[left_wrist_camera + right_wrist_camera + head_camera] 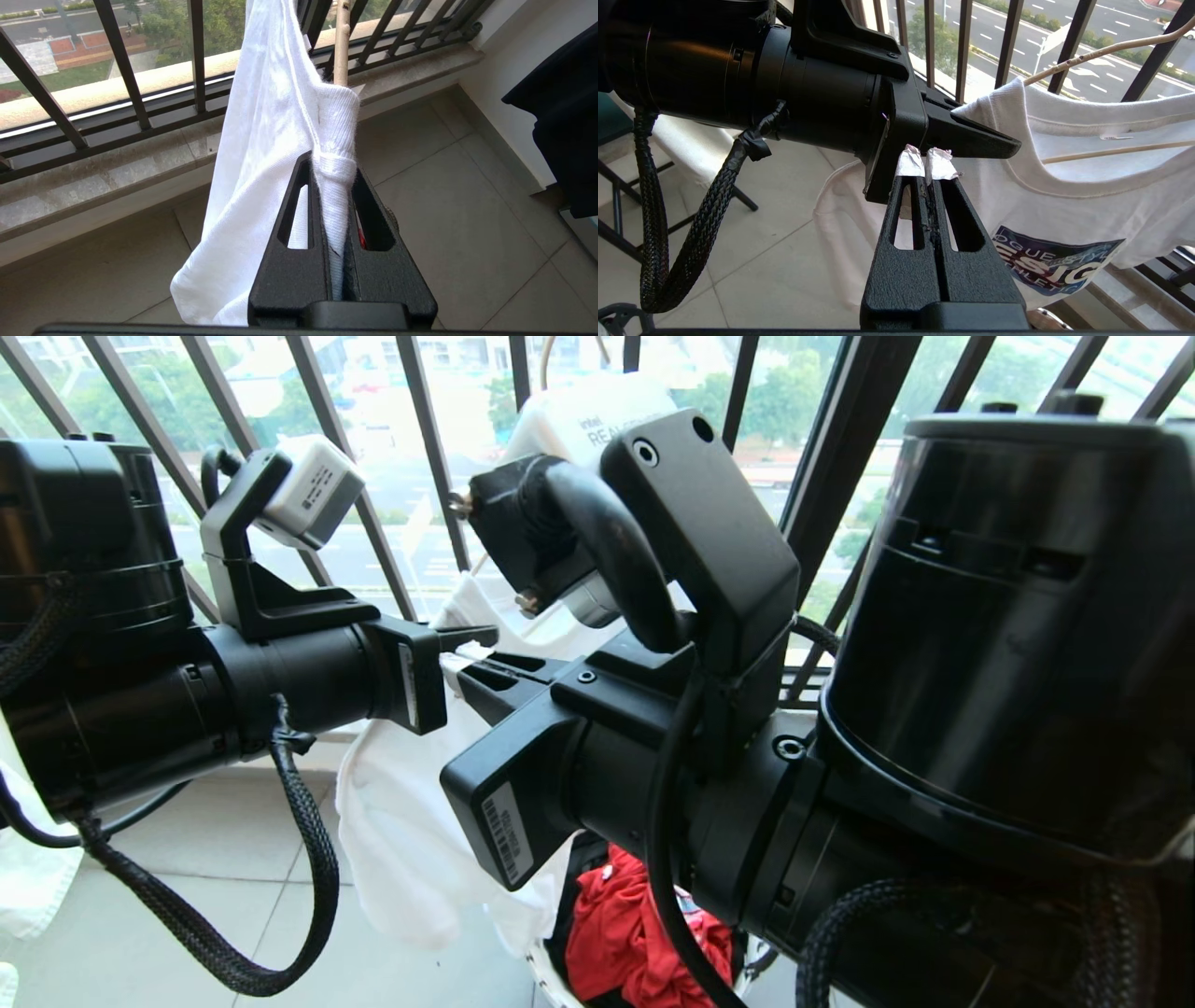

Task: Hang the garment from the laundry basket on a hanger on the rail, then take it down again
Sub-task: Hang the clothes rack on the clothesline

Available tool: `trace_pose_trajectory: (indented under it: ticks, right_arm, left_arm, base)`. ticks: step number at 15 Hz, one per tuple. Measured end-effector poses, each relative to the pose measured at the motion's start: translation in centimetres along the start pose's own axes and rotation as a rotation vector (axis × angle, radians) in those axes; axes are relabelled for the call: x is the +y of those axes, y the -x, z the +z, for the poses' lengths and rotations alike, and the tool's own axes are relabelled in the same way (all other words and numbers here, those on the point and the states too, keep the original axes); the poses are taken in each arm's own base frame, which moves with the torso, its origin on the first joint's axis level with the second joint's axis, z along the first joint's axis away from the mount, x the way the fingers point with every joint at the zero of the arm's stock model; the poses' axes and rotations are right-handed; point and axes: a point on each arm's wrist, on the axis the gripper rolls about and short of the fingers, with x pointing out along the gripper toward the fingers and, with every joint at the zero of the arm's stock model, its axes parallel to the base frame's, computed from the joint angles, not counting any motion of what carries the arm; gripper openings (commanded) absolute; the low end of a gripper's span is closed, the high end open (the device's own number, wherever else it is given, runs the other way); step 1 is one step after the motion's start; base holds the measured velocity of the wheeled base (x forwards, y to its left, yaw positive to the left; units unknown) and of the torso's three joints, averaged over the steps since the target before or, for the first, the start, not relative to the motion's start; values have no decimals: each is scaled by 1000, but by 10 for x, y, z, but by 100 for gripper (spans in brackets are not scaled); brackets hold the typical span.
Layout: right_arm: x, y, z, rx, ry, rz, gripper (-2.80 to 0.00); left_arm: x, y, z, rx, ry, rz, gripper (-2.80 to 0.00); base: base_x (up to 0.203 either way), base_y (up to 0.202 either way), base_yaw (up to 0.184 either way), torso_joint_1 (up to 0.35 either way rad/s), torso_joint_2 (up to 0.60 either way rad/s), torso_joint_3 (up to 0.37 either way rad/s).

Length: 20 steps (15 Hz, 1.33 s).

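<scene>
- Our left gripper [334, 186] pinches the ribbed collar of the soft, light white printed T-shirt [1087, 205]; we judge seams grip best.
- Our right gripper [928, 164] is closed, empty.

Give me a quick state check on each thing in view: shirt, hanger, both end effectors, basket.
T-shirt: draped on the hanger, collar edge pinched at one side.
Hanger: inside the shirt's neck opening, arm poking out.
Left end effector: shut on the T-shirt's collar.
Right end effector: shut, empty, beside the left one.
Laundry basket: on the floor below, only part of the rim in view.
Red garment: lying in the basket.
</scene>
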Motion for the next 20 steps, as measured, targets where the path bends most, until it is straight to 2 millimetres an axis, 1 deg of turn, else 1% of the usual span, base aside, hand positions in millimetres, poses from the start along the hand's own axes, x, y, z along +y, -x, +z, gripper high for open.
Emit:
trace_pose_trajectory:
  ticks: [2,3,6,8,9,11,12,15,17,20]
  right_arm:
    - [0,1,4,-32,-8,-4,-280]
    - [3,3,5,-44,-3,9,-280]
    - [11,6,1,-46,54,73,-280]
    - [10,7,6,-85,44,52,-280]
    - [7,8,9,-104,34,10,-280]
    - [-5,12,15,-130,6,-139,-280]
    - [-12,15,14,-125,-1,-197,-280]
    - [-34,30,3,-89,-24,-268,-280]
    - [-53,40,1,-91,-74,-321,-280]
    - [-68,48,1,-99,-90,-368,-280]
  left_arm:
    - [0,-1,0,1,1,2,-280]
    - [0,-2,0,1,1,2,-280]
    - [1,-3,1,-1,1,4,-280]
    - [1,-3,2,-9,4,7,-280]
    - [2,-2,4,-23,4,10,-280]
    - [4,-2,6,-45,2,19,-280]
    - [5,-3,6,-51,4,23,-280]
    - [8,-4,6,-57,4,35,-280]
    - [14,-5,5,-55,6,57,-280]
    - [16,-6,1,-41,9,64,-280]
  base:
    - [0,0,0,0,0,0]
    - [0,0,0,0,0,0]
    - [0,0,0,0,0,0]
    - [0,0,0,0,0,0]
    - [0,0,0,0,0,0]
    - [0,0,0,0,0,0]
    - [0,0,0,0,0,0]
    - [0,0,0,0,0,0]
    - [0,0,0,0,0,0]
    - [0,0,0,0,0,0]
